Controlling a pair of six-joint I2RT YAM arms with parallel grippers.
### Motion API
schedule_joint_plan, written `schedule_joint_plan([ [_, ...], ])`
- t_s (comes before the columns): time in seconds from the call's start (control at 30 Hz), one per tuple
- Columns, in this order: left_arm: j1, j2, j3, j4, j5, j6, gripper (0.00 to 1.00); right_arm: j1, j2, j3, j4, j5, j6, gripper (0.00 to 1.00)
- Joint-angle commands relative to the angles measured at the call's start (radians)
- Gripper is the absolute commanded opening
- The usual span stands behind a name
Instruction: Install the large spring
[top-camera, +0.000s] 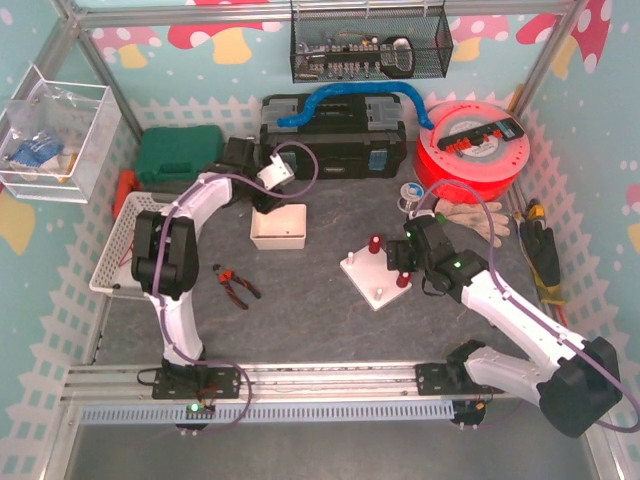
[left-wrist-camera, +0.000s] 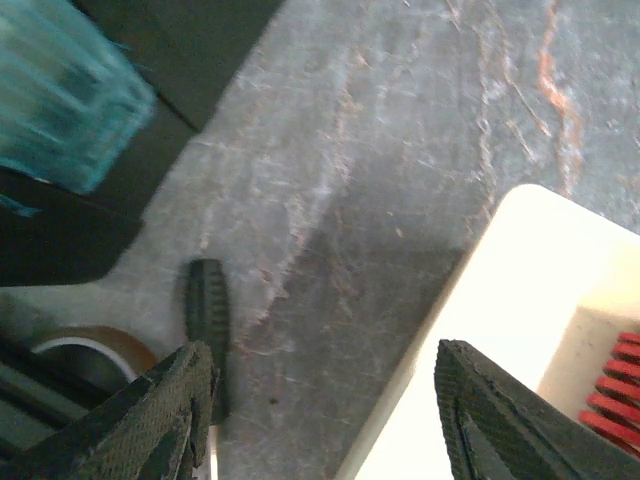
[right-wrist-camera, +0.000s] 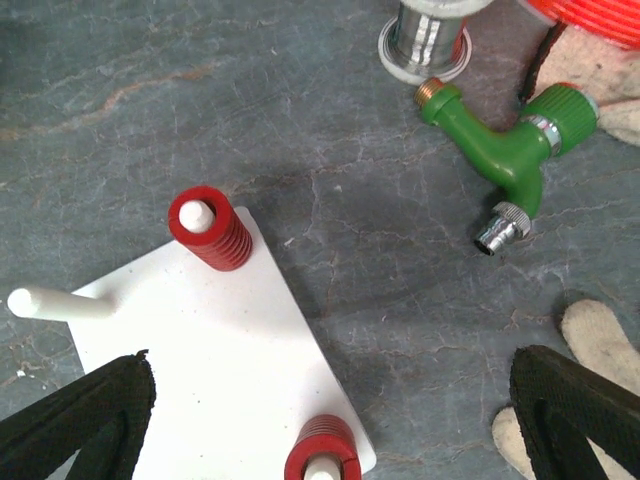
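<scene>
Left claw is hanging partly open, gripping nothing, over the edge of the box, where a red spring, likely the large one, is lying inside. Right claw is hovering wide open and empty over the board, which is carrying two fitted coils and two bare pegs. Picking looks like the step in hand: the left claw is needing to shift over the spring, dip into the box and close on it before taking it to a bare peg.
</scene>
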Motion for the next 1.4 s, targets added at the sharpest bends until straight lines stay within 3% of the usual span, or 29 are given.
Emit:
schedule_joint_plan([
  [0.0,-0.002,0.013,-0.045,-0.019,0.057,0.085,0.63,0.004,0.007,0.046,-0.03,0.028,0.009,0.96],
  [0.23,-0.004,0.059,-0.028,-0.013,0.035,0.103,0.59,0.002,0.013,0.068,-0.056,0.047,-0.02,0.96],
  [0.47,-0.006,0.046,-0.069,-0.011,0.02,0.115,0.46,0.003,0.013,0.08,-0.067,0.066,-0.026,0.96],
  [0.73,-0.003,0.001,-0.111,-0.011,-0.007,0.103,0.18,0.002,0.033,0.081,-0.066,0.083,-0.028,0.96],
  [0.93,-0.003,-0.054,-0.162,0.018,-0.062,0.067,0.07,0.003,0.041,0.084,-0.064,0.082,-0.028,0.96],
  [1.37,0.003,-0.106,-0.275,0.112,-0.2,-0.218,0.03,0.002,0.038,0.103,-0.066,0.086,-0.068,0.96],
])
